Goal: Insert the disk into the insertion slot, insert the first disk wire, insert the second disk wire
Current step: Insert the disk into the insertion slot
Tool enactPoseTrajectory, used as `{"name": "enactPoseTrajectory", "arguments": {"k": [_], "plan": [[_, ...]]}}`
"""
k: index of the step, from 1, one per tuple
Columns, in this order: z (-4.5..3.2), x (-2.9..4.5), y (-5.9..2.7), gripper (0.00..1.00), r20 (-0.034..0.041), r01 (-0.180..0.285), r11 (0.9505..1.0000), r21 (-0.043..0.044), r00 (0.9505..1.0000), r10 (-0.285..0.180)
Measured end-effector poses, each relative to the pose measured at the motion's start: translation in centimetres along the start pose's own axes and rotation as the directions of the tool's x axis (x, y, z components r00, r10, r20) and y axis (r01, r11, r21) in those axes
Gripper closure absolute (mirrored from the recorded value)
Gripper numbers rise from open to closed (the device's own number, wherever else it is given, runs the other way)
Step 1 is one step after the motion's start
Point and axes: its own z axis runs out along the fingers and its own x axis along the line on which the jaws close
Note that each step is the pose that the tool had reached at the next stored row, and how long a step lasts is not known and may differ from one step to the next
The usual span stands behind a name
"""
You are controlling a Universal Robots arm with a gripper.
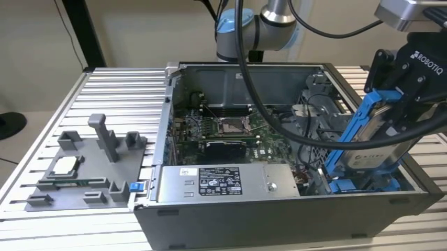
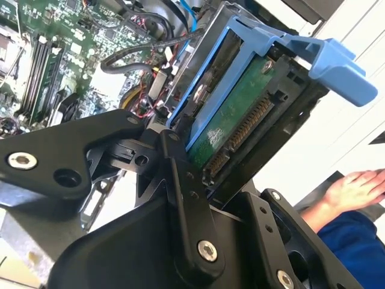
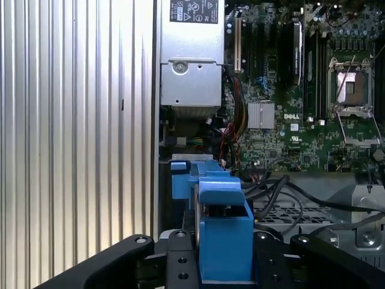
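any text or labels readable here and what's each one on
On the gripper: white maker's lettering, a brand name, left unquoted.
On the power supply box: white label, print too small to read.
On the disk it grips: label print too small to read.
On the motherboard: white brand mark, left unquoted; the rest too small.

Exterior view looks down into the case (image 1: 279, 212); both wrist views, close in, share its motherboard (image 3: 277, 129) (image 2: 57, 36)

From my station I see white lettering on the black body of the hand (image 1: 392, 97). There is a white printed label (image 1: 219, 180) on the grey power supply box (image 1: 279, 183) and faint print on the disk (image 1: 373, 157). A small white logo (image 3: 292, 115) is on the motherboard (image 3: 271, 144).
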Motion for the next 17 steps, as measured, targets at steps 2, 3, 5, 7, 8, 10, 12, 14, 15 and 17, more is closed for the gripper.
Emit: {"name": "enactPoseTrajectory", "arguments": {"k": [2,3,5,7,8,10,12,14,15,17], "plan": [[0.09,0.0,-0.01,1.0,0.0,0.0,1.0,0.0,1.0,0.0],[0.13,0.01,-0.02,1.0,0.0001,0.0,1.0,0.0,1.0,0.0],[0.19,0.01,-0.06,1.0,0.0001,0.0,1.0,0.0,1.0,0.0],[0.29,0.01,-0.08,1.0,0.0001,0.0,1.0,0.0,1.0,0.0],[0.34,0.01,-0.09,1.0,0.0001,0.0,1.0,0.0,1.0,0.0],[0.41,0.01,-0.1,1.0,0.0,0.0,1.0,0.0,1.0,0.0],[0.49,0.02,-0.1,1.0,0.0,0.0,1.0,0.0,1.0,0.0],[0.56,0.02,-0.11,1.0,0.0,0.0,1.0,0.0,1.0,0.0],[0.6,0.02,-0.12,1.0,0.0,0.0,1.0,0.0,1.0,0.0],[0.7,0.02,-0.12,1.0,0.0,0.0,1.0,0.0,1.0,0.0]]}}
